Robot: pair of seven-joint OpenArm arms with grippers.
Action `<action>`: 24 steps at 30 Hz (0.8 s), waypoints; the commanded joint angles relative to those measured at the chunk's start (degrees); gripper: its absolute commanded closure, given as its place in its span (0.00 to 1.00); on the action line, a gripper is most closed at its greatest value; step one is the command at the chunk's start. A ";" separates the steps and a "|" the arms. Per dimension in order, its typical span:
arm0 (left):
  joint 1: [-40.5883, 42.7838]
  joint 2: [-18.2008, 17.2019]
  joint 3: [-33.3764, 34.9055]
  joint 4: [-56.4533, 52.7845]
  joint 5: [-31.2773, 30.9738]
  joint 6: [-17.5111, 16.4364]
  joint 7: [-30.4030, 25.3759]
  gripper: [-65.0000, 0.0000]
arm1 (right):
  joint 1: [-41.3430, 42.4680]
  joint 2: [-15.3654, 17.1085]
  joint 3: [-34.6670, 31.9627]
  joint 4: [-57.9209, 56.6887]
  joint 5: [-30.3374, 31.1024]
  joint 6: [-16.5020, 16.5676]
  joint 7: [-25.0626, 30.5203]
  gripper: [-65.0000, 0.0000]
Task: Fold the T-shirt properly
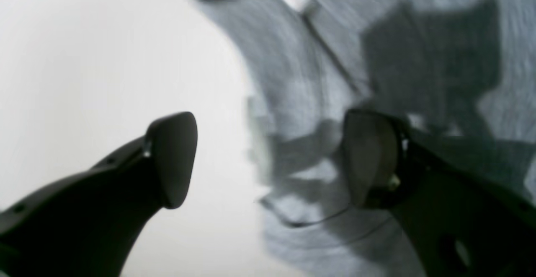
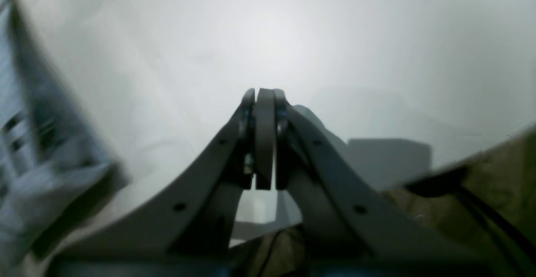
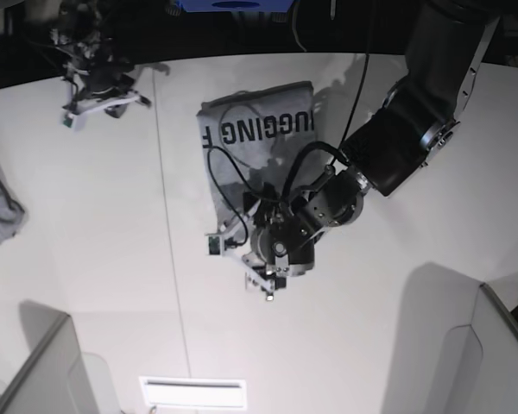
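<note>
- At mid-worktop, the T-shirt lies folded into a compact panel, lettering up.
- Left hand: fingers spread wide over the shirt's near edge, holding nothing.
- Right hand: fingers pressed together, empty, parked far left.
- Judged step: a fold just released; next, withdraw the left hand, leaving the folded shirt lying.

Left arm and its cables lie across the T-shirt, blocking its near and right sides. Bare table runs wide left and near of the shirt. Obstacles: grey cloth lump at left edge, right gripper far left, grey panels at both near corners.
</note>
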 commanded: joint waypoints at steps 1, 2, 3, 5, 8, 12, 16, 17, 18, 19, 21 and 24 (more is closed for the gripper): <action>-1.76 0.39 -2.60 2.67 0.51 0.17 -0.48 0.21 | 0.05 1.11 -0.61 0.78 0.14 0.27 0.86 1.00; -1.40 0.39 -4.62 4.43 0.51 0.17 -0.48 0.21 | 0.05 1.29 -1.49 0.78 0.14 0.27 1.13 1.00; -1.14 0.30 -6.73 6.01 0.51 0.17 -0.48 0.21 | 0.05 1.73 -1.93 0.78 0.14 0.27 1.13 1.00; -0.08 0.30 -11.30 9.44 0.51 0.17 -0.39 0.21 | 0.58 2.08 -2.46 0.78 0.14 0.27 1.22 1.00; 4.66 0.13 -19.92 18.06 0.87 0.34 -0.48 0.22 | 0.58 2.34 -2.20 0.87 0.05 0.27 1.22 1.00; 15.39 -2.60 -31.96 30.81 1.04 0.52 -1.80 0.50 | 0.58 5.15 -2.72 1.05 0.05 0.27 1.66 1.00; 25.50 -6.99 -39.70 38.01 1.04 0.52 -10.06 1.00 | -0.57 7.97 -2.81 1.05 0.05 1.85 7.28 1.00; 28.49 -8.58 -41.55 39.25 1.04 0.52 -12.79 1.00 | -1.09 9.02 -2.81 1.13 0.05 4.14 8.95 1.00; 31.56 -9.98 -43.74 40.04 0.95 0.52 -15.77 1.00 | -1.53 9.20 -2.64 1.13 0.05 7.13 10.62 1.00; 34.02 -10.86 -45.50 40.30 0.95 0.52 -18.50 1.00 | -2.24 9.29 -2.20 1.13 0.05 9.68 12.03 1.00; 39.30 -12.62 -49.99 40.12 1.04 0.52 -23.95 1.00 | -3.47 9.29 -0.96 1.05 -0.04 14.42 14.67 1.00; 46.60 -13.59 -56.32 40.04 1.04 0.34 -31.25 1.00 | -5.75 9.11 1.58 1.13 -0.04 19.61 17.92 1.00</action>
